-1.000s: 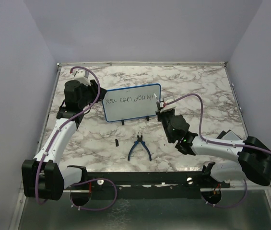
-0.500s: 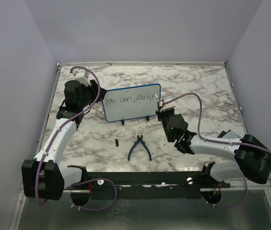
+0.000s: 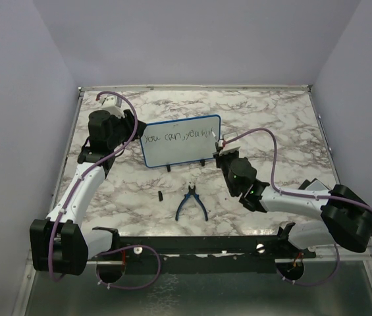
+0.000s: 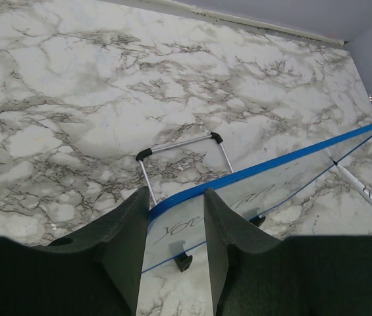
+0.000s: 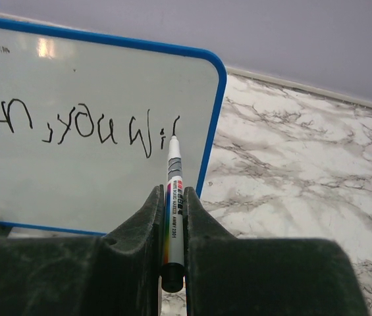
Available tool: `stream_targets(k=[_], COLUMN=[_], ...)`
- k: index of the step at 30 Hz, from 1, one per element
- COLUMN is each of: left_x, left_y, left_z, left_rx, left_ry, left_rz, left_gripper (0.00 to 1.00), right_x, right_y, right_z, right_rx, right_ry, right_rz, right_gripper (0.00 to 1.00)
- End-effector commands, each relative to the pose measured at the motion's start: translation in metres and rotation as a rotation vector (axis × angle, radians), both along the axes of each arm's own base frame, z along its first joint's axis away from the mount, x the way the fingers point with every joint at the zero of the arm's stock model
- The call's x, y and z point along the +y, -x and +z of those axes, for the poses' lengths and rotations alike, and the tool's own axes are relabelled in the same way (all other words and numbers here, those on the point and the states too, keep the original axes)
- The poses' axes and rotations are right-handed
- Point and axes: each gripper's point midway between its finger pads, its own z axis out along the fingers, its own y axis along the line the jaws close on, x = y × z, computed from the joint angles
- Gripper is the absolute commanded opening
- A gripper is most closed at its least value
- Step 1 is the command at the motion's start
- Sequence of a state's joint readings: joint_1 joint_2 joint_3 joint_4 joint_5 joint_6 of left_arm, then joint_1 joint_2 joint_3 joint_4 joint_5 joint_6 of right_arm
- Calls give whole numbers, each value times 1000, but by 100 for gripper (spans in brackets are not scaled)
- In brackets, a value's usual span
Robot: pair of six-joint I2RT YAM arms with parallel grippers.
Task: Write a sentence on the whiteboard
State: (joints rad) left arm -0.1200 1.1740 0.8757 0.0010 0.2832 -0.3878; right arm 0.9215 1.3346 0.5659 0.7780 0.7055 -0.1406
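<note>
we want light, even pressure and small strokes: little white is left before the 3 o'clock frame (image 5: 220, 72). the right fingers (image 5: 133, 243) clamp the slim white rainbow-labelled marker (image 5: 173, 191), tip at their 12 o'clock on the upright blue-framed whiteboard (image 5: 93, 178), ending the thin black handwritten sentence (image 5: 100, 128). the left fingers (image 4: 123, 243) straddle its 9 o'clock end; pinching or not, we cannot tell.

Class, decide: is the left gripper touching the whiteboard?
Touching. The left wrist view shows the blue frame of the whiteboard wedged between the fingers of the left gripper, meeting both with no gap.
</note>
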Motion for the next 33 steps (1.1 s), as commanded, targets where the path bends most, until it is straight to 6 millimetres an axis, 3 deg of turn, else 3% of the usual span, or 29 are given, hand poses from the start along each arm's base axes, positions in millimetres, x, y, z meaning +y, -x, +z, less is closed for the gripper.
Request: stream_targets(k=[1,10,24,33], left_x=[-5,-5,-5,-6], left_y=[7,7,6,7], left_z=[1,1,0,1], left_rx=[-4,-5,0,-2], left_ry=[6,5,5,7], left_rz=[-33,-34,-34,-36], left_gripper=[40,40,40,40], right_x=[-9,-12,-15,-17], right_y=[4,7,14,9], right_z=[-20,-28,15,21], right_rx=[55,81,-4,-34], right_ry=[9,14,-40,-32], right_rz=[-21,-23,17,-19], right_gripper=[1,1,1,1])
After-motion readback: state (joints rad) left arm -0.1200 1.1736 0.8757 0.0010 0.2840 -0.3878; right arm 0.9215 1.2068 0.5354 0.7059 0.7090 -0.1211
